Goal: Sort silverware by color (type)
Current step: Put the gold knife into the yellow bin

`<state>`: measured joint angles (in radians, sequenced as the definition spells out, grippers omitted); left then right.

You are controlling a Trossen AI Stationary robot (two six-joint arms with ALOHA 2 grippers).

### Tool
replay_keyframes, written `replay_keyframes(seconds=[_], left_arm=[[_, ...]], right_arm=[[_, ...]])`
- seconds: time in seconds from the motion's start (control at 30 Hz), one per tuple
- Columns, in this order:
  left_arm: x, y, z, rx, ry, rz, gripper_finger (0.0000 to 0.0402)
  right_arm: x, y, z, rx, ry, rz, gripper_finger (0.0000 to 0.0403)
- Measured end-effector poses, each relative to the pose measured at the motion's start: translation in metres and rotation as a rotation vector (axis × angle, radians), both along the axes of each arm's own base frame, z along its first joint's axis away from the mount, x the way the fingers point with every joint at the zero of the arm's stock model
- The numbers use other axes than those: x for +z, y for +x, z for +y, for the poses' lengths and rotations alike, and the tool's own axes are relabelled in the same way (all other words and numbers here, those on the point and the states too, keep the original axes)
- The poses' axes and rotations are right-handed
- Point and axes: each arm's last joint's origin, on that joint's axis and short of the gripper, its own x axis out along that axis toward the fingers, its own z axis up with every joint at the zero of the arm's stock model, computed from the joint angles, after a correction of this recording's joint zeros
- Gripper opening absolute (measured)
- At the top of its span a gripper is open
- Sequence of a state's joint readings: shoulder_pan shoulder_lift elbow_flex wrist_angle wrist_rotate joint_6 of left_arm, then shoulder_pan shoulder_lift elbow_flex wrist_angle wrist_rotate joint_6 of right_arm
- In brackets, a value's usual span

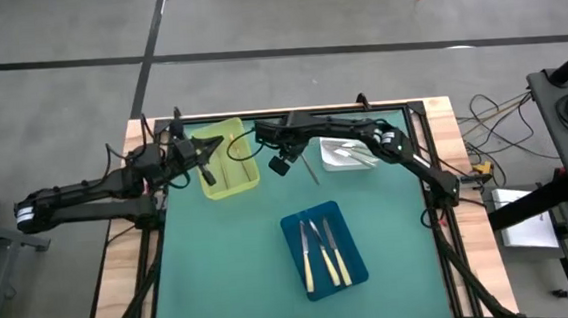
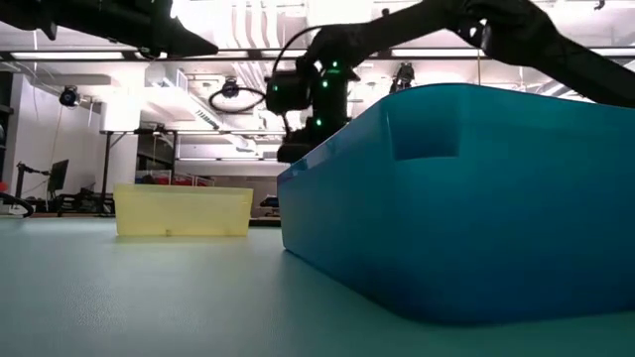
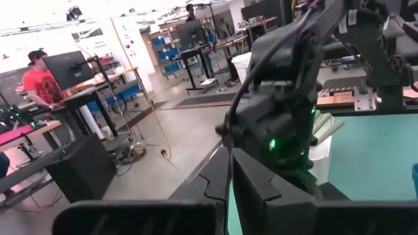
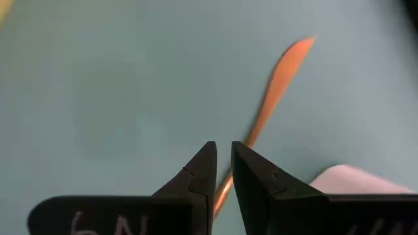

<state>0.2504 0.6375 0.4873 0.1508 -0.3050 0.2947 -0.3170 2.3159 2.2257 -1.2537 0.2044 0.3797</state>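
Observation:
A thin gold-copper knife (image 1: 310, 167) lies flat on the green mat between the yellow tray (image 1: 229, 163) and the white tray (image 1: 329, 164). My right gripper (image 1: 280, 165) hovers just left of it. In the right wrist view its fingers (image 4: 223, 153) stand a narrow gap apart, above the knife (image 4: 274, 91). Silver utensils (image 1: 349, 154) lie in the white tray. Three cream-handled knives (image 1: 323, 252) lie in the blue tray (image 1: 294, 223). My left gripper (image 1: 207, 172) hangs shut over the yellow tray's left part, with its fingers (image 3: 229, 163) empty.
The blue tray (image 2: 466, 198) stands near the table's middle, close to the low camera, and the yellow tray (image 2: 184, 210) sits farther back. Bare green mat lies left of and in front of the blue tray. A person in a red shirt (image 3: 42, 81) sits at a desk beyond the table.

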Motion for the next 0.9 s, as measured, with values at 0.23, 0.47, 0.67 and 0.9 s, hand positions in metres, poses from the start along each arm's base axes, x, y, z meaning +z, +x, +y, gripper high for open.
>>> replay_keyframes(seconds=[0.23, 0.47, 0.67, 0.9], left_arm=[[-0.001, 0.0, 0.0, 0.0, -0.022, -0.005, 0.0], [-0.003, 0.0, 0.0, 0.0, -0.023, -0.001, 0.0], [-0.003, 0.001, 0.0, 0.0, -0.022, -0.001, 0.0], [-0.003, 0.001, 0.0, 0.0, -0.023, 0.001, 0.0]], right_arm=[[-0.015, -0.006, -0.012, 0.005, 0.074, 0.056, 0.0038], [-0.019, -0.01, -0.022, -0.009, 0.08, 0.074, 0.0039], [-0.021, -0.011, -0.023, -0.013, 0.082, 0.078, 0.007], [-0.023, -0.011, -0.022, -0.012, 0.084, 0.083, 0.0128]])
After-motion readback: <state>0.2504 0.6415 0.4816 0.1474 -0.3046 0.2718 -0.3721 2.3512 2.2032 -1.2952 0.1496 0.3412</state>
